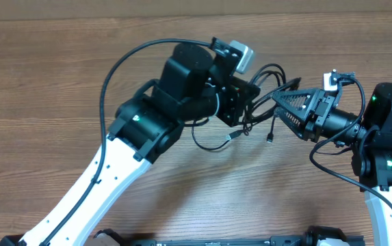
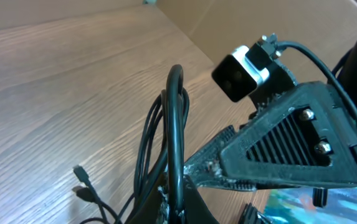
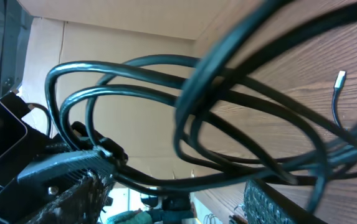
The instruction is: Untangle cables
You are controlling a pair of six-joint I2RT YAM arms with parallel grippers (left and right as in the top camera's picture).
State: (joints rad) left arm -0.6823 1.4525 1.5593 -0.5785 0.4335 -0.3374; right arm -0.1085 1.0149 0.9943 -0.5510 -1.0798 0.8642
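The cables (image 1: 258,115) are thin black cords bunched between my two grippers near the table's middle right. One loop (image 1: 208,148) droops toward the front, and a plug tip (image 1: 269,139) hangs above the wood. My left gripper (image 1: 245,102) is shut on the bundle. In the left wrist view its fingers (image 2: 177,208) pinch the cables (image 2: 175,124), which arch upward, with two plug tips (image 2: 81,182) on the left. My right gripper (image 1: 276,108) faces the left one, jaws apart. In the right wrist view the right gripper (image 3: 178,186) stands open, with several strands of cable (image 3: 184,118) crossing the gap.
The wooden table (image 1: 59,75) stretches to the left and front. The right wrist camera (image 2: 240,74) and a right finger (image 2: 290,149) sit close to the left gripper. A cardboard wall (image 3: 122,43) stands past the table's edge.
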